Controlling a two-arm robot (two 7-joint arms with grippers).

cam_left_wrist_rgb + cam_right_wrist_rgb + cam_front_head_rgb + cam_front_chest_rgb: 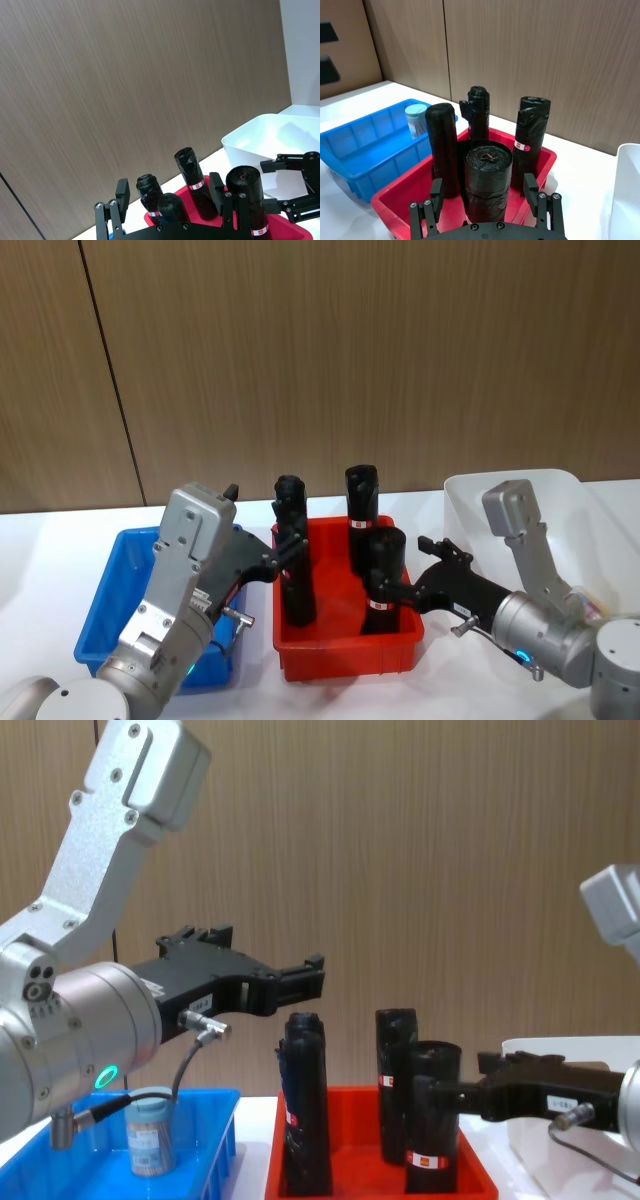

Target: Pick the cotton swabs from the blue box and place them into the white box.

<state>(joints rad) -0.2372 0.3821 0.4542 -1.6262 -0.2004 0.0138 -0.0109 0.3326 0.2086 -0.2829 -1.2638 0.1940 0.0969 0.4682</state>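
One tub of cotton swabs (416, 120) with a pale blue lid stands in the blue box (360, 145), also seen from the chest as the cotton swabs (150, 1135) in the blue box (60, 1160). My left gripper (283, 545) hovers open above the blue box's right side, reaching toward the red tray; its fingers (122, 195) are spread wide with nothing held. My right gripper (405, 565) is open over the red tray, its fingers (436, 192) standing either side of the front black roll (488, 185) without touching it. The white box (560, 490) is at the far right.
The red tray (345, 655) sits between the blue box (100, 610) and the white box, holding several upright black rolls (362, 500) with red-white labels. A wooden wall runs behind the white table.
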